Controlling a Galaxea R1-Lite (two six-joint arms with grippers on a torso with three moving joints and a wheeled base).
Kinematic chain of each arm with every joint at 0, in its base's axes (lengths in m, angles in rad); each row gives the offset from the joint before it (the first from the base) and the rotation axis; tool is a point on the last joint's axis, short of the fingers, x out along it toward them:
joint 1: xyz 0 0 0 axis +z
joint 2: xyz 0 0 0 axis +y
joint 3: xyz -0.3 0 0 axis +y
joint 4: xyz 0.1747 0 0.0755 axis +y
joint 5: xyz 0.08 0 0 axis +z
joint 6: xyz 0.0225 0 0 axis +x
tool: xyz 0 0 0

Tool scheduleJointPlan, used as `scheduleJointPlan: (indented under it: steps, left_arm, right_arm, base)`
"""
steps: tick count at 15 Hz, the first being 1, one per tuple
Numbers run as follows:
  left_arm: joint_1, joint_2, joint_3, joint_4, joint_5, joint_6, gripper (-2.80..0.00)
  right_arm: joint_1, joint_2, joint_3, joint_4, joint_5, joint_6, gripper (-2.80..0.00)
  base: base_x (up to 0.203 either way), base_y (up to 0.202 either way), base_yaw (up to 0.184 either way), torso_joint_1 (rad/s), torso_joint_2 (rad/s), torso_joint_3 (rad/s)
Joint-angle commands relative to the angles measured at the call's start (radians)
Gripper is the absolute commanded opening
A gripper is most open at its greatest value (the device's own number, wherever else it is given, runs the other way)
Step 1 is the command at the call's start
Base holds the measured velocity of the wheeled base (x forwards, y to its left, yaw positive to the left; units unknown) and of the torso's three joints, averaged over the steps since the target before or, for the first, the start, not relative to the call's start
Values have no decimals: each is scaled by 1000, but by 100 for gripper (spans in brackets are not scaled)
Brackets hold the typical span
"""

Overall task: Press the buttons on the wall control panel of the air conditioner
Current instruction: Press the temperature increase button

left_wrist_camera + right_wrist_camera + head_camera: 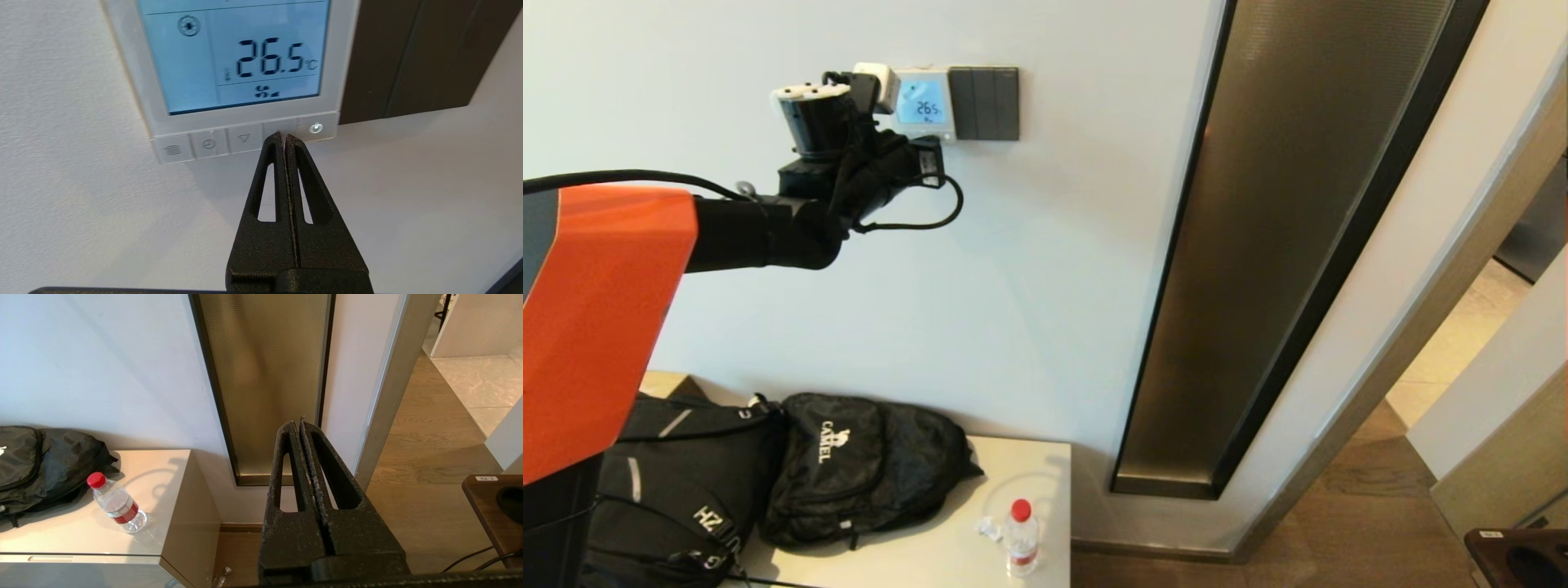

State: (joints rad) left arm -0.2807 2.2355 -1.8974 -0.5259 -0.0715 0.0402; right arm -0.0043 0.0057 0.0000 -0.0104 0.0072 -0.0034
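The left end effector (284, 136) is raised to the wall, its fingers clenched together on nothing, and their joined tips sit on the panel (245, 61) at its bottom button row — on the button (278, 127) between the down-arrow key (244, 139) and the power key (315, 128). The panel is mounted high on the wall, just beside a dark switch plate (985, 103), and its lit screen reads 26.5 °C. The right end effector (300, 424) hangs idle and clenched, low before the glass strip (265, 375) — a bottle (118, 504) and bags (866, 465) lie on the worktop (163, 490) below.
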Motion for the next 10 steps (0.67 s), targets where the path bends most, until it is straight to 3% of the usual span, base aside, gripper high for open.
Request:
scheduleJointPlan:
  steps: [1, 5, 10]
  left_arm:
    - [3, -14, 16, -9, 1, 1, -280]
    - [5, -52, 87, -49, 1, 1, -280]
    - [3, -39, 78, -47, 1, 1, -280]
  right_arm:
    - [0, 0, 2, 0, 0, 0, -280]
    - [0, 0, 2, 0, 0, 0, -280]
    - [0, 0, 2, 0, 0, 0, -280]
  base:
    - [0, 0, 0, 0, 0, 0]
    - [0, 0, 0, 0, 0, 0]
    - [0, 0, 0, 0, 0, 0]
